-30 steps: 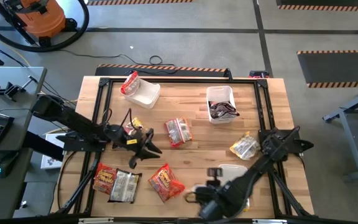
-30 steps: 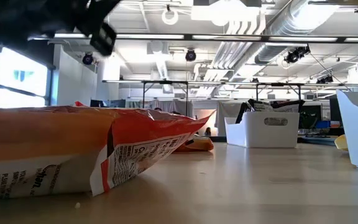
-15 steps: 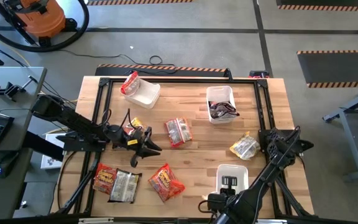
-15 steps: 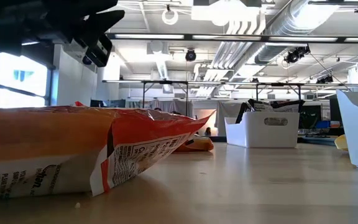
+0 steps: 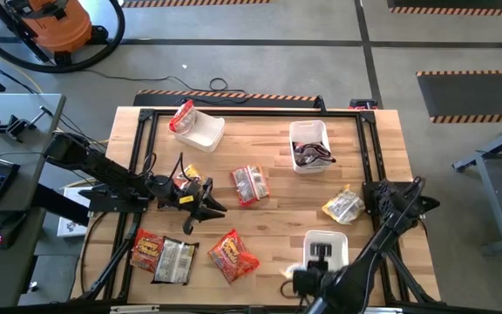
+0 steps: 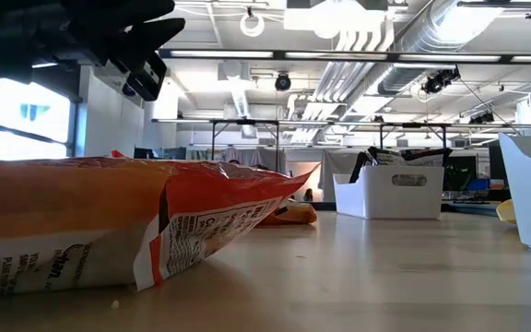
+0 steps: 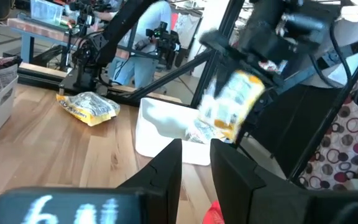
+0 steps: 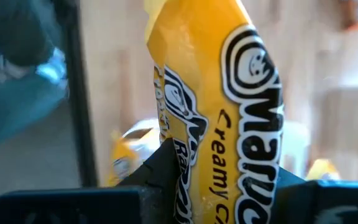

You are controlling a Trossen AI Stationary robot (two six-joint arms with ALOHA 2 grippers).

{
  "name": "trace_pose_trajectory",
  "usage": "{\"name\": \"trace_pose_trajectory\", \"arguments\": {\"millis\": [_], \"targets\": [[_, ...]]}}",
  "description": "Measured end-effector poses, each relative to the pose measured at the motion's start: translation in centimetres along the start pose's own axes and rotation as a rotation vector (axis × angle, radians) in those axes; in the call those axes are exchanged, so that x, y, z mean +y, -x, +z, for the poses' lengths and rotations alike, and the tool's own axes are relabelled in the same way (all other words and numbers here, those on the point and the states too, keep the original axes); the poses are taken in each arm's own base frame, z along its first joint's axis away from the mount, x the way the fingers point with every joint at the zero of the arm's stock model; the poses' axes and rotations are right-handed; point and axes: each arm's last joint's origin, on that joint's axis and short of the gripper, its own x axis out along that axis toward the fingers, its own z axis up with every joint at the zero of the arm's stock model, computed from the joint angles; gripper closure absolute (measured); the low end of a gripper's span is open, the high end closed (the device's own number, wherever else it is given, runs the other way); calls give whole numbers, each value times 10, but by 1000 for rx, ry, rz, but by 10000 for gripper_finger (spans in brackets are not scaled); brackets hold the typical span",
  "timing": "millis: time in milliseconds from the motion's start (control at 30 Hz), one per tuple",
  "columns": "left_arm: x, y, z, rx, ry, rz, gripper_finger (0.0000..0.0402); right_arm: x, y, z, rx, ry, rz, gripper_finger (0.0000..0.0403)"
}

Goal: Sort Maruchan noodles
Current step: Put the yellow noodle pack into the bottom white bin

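The right hand [image 5: 308, 277], clenched on a yellow packet [image 8: 229, 112], hovers at the near bin [image 5: 326, 248].

Your left arm: reaches in from the table's left side, lying low over the left-centre; wrist points toward the middle. Your left gripper [image 5: 206, 208]: fingers [image 7: 166, 171] close together with a narrow gap between them, nothing held.

Your right arm: comes from its base at the right side and bends down to the near edge. Your right gripper [image 5: 314, 277]: hangs at the near edge, fingers [image 8: 166, 163] clamped on a yellow packet [image 8: 219, 93], upright between them.
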Motion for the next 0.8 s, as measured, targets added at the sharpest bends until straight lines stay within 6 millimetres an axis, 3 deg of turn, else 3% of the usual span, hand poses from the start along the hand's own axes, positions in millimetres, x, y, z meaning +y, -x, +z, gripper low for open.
{"name": "trace_pose_trajectory", "arguments": {"millis": [133,267,467,800], "targets": [[-1,0,-1,5,18,-7,328,-33,-1,-11,29,-1,-66,317],[-4,0,-2,13,14,-23,328,-52,-2,-30,102,-44,-51,317],[-4,0,-2,15,8,-24,328,-41,-7,-39,125,-75,67,317],[-4,0,-2,16,-3,-17,328,-31,-31,-54,189,-49,36,317]]}}
